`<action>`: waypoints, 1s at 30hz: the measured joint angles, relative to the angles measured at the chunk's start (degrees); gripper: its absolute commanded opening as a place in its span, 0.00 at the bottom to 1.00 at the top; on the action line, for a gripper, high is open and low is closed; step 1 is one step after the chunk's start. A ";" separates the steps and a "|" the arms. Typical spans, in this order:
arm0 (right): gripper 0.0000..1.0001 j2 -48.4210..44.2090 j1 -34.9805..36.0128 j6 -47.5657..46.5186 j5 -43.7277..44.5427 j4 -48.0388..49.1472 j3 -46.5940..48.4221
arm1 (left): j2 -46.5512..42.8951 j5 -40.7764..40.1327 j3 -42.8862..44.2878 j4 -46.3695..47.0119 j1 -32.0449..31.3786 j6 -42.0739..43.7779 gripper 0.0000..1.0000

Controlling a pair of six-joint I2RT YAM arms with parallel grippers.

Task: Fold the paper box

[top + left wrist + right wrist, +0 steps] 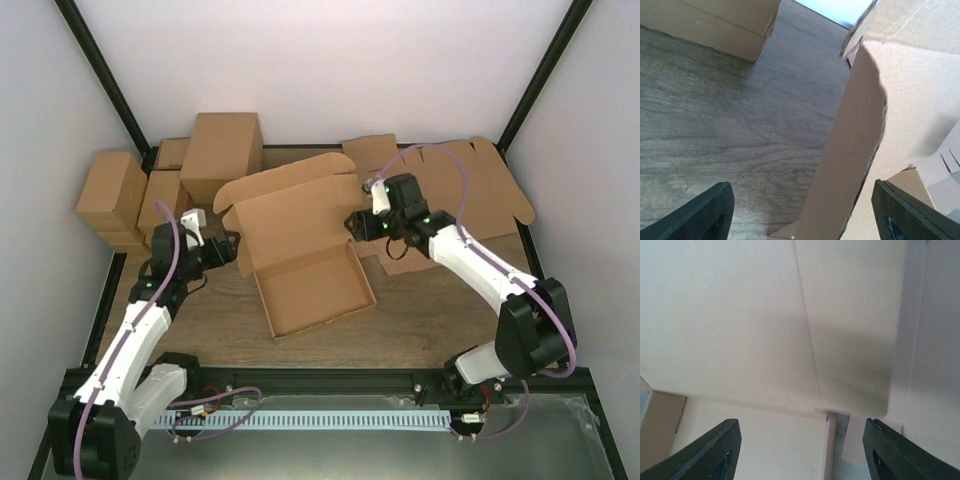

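Note:
The paper box [300,245] is a brown cardboard die-cut in the middle of the table, its tray part formed at the front and its lid panel raised behind. My left gripper [228,250] is open at the box's left edge; in the left wrist view a cardboard side flap [850,150] stands between its fingertips [710,212]. My right gripper [357,222] is open against the box's right side; the right wrist view shows pale cardboard panels [765,325] close in front of its fingers [890,450].
Several folded brown cartons [220,150] are stacked at the back left. Flat cardboard blanks [470,195] lie at the back right under the right arm. The black frame posts stand at both back corners.

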 measured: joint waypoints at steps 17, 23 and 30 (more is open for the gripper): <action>0.92 16.17 -9.40 -10.01 -9.70 -1.73 26.88 | 12.22 -3.08 14.05 -2.89 -0.52 3.85 0.66; 0.89 20.31 -9.40 -12.39 -11.04 -5.20 32.46 | 14.58 -3.21 18.18 -6.75 -0.72 5.22 0.64; 0.84 22.69 -9.40 -14.14 -13.42 -7.39 33.77 | 14.86 -2.71 21.75 -11.67 -1.20 6.54 0.59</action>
